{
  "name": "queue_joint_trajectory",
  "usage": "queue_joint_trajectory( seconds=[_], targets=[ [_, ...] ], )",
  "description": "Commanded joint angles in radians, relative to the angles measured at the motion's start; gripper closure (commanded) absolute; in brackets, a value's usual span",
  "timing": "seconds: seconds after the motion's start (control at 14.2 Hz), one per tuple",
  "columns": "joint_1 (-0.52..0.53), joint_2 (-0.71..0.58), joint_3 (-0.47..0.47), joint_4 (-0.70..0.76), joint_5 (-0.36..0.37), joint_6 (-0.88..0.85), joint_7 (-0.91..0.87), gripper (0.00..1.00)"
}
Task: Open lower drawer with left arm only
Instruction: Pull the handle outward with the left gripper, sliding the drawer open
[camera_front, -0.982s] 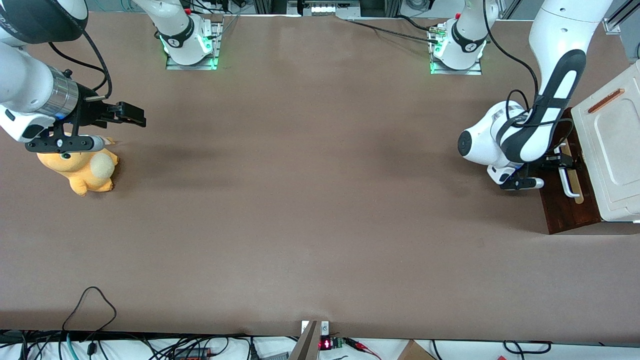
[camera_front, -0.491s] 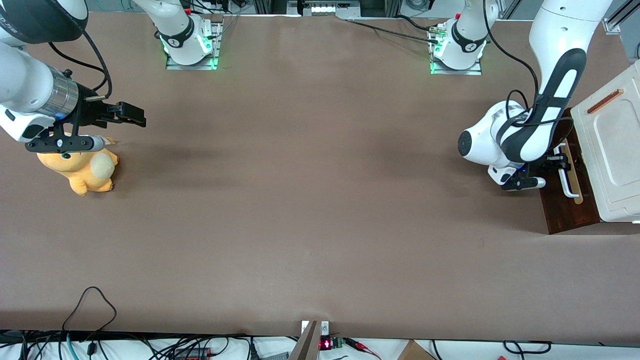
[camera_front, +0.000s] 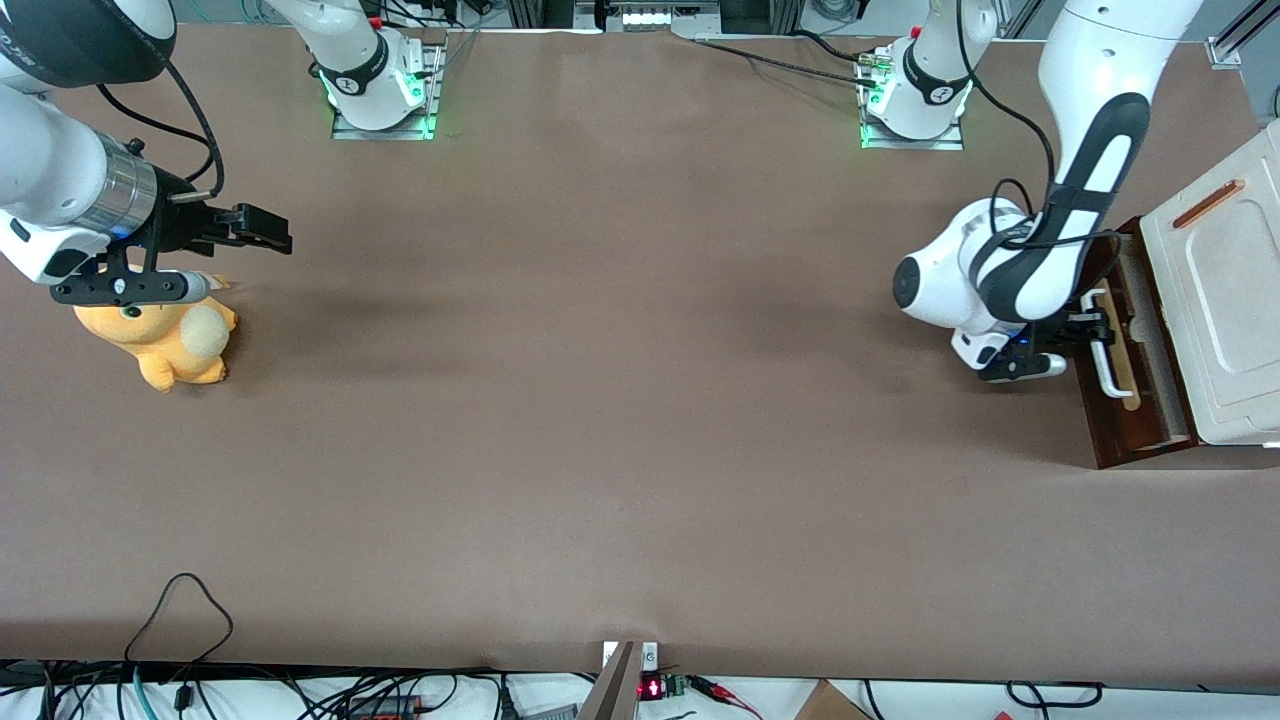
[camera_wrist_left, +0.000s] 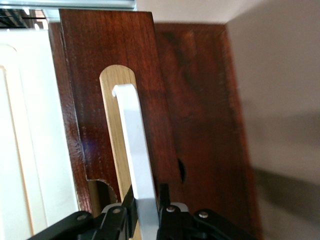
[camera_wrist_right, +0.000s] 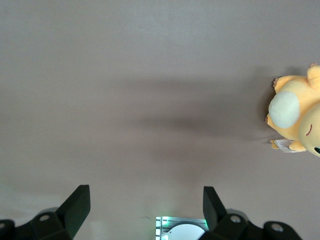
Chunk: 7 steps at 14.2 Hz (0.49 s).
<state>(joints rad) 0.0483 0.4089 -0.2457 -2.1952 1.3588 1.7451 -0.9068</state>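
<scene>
- The lower drawer (camera_front: 1128, 350) is found at the working arm's end of the table, under the cream-white cabinet top (camera_front: 1220, 300); it is already pulled partway out, w/ a strip of pale wood interior (camera_front: 1160, 340) exposed between the dark front and the cabinet.
- The gripper (camera_wrist_left: 146, 212) of the left arm (camera_front: 1030, 260) is placed at the drawer front, w/ its fingers closed around the white bar handle (camera_wrist_left: 134, 150); a pad is seen pressed to each side of the bar in the wrist view.
- The handle is mounted over a tan wood strip (camera_wrist_left: 112, 130), w/ a gap under the bar — judged the right place for a grip, approx. where it is held now, though nearer one end than the middle.
- Drawer is judged stiff and rigid, a shallow wooden box, prob. light-to-moderate in weight; nothing fragile is seen.
- Bar looks smooth and painted, so some slip along its length may be expected; a firm pinch is advised.
- An off-centre pull could skew the drawer in its runners; a straight pull, square to the front, is called for.
- Task is judged partly done; more travel is prob. needed.
- A yellow plush toy (camera_front: 165, 340) is seen lying toward the parked arm's end, well apart.
</scene>
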Motion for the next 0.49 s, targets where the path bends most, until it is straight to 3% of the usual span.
queue_joint_trajectory(
  seconds=[0.0,0.21,0.42],
  targets=[
    [-0.073,-0.01,-0.058,0.048,-0.061,-0.034,0.042,1.0],
    [-0.11,-0.012,-0.102,0.065,-0.128,-0.074,0.039,0.96],
    [-0.111,-0.021,-0.119,0.065,-0.132,-0.085,0.037,0.95]
  ],
)
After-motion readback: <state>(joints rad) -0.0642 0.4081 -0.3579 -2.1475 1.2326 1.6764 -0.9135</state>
